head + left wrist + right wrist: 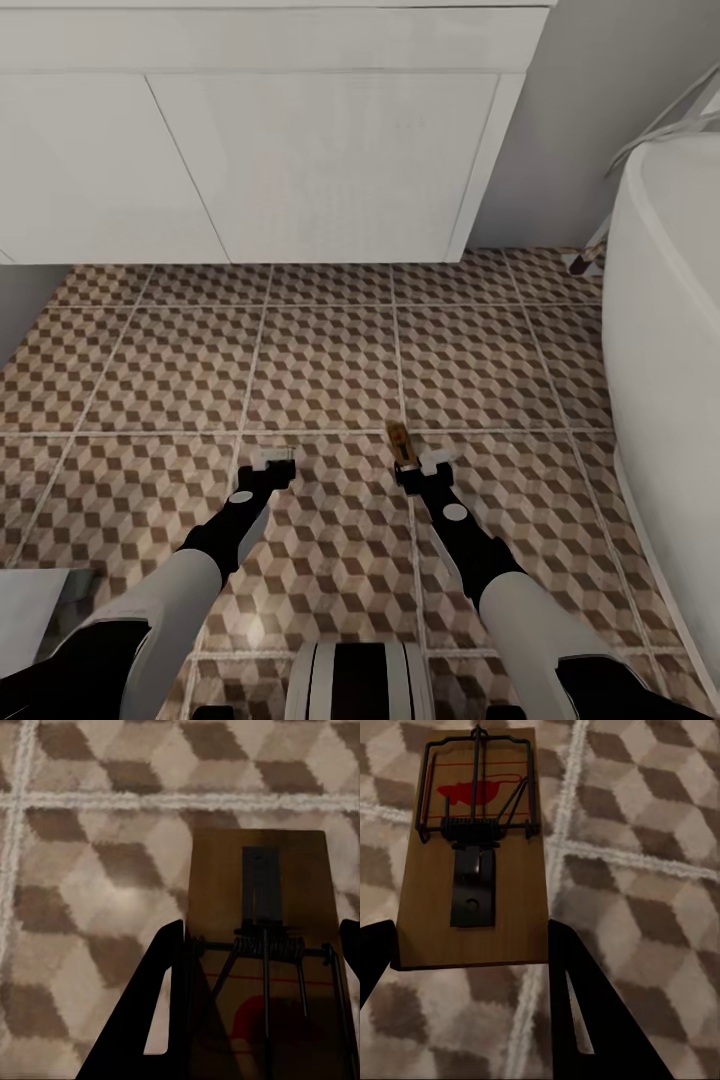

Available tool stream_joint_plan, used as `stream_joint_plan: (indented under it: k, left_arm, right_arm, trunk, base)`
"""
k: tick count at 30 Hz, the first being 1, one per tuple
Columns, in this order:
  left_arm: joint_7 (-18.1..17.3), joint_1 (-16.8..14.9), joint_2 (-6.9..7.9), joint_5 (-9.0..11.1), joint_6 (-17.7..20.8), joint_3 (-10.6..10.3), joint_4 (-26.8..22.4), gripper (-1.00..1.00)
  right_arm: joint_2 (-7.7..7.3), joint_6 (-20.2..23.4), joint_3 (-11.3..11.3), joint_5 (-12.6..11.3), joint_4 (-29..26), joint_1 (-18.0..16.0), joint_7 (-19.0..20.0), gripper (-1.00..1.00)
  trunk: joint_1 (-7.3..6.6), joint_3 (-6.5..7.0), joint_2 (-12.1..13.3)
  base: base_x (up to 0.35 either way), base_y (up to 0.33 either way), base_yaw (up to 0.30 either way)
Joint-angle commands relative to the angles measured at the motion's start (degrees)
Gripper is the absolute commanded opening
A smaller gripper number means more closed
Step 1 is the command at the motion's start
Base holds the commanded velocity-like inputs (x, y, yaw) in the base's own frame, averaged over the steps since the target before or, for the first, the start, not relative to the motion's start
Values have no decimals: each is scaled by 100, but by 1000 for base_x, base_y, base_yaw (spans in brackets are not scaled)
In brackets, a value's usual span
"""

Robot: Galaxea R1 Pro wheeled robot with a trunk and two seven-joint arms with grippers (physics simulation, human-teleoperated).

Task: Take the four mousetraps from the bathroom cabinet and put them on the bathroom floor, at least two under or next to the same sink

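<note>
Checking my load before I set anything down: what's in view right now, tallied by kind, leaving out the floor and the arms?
Mousetraps: 2, the left mousetrap in the left claw and the right mousetrap in the right claw
White cabinet: 1
Bathtub: 1
Total: 4

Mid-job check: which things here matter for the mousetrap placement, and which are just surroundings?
Job:
mousetrap in the left gripper
mousetrap in the right gripper
left gripper
right gripper
bathroom floor
white cabinet

Surroundings:
bathtub
</note>
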Motion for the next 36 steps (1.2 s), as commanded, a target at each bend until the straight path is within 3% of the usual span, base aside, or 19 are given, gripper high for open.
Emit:
stream_joint_plan:
  k: [1, 6, 15, 36]
  left_arm:
    - [26, -3, -4, -48, -19, 21, 0, -100]
    - [28, -3, -16, -48, -19, 21, -105, -100]
    - [21, -3, -26, -26, -11, 21, -842, -100]
    - [12, -3, -39, -22, -25, 12, -749, -100]
  right_arm:
    - [1, -15, -6, 43, 6, -3, -15, -100]
    - [-4, -14, -7, 43, 7, -3, -8, -100]
    - [-4, -16, -6, 42, 14, -3, -7, -100]
    - [-4, -16, -5, 42, 32, -3, -6, -100]
  trunk:
    - [1, -32, -3]
    - [14, -176, -9]
    - [37, -444, -21]
    - [91, -1076, -50]
  base:
    - [0, 0, 0]
    - [0, 0, 0]
    - [0, 0, 0]
    - [0, 0, 0]
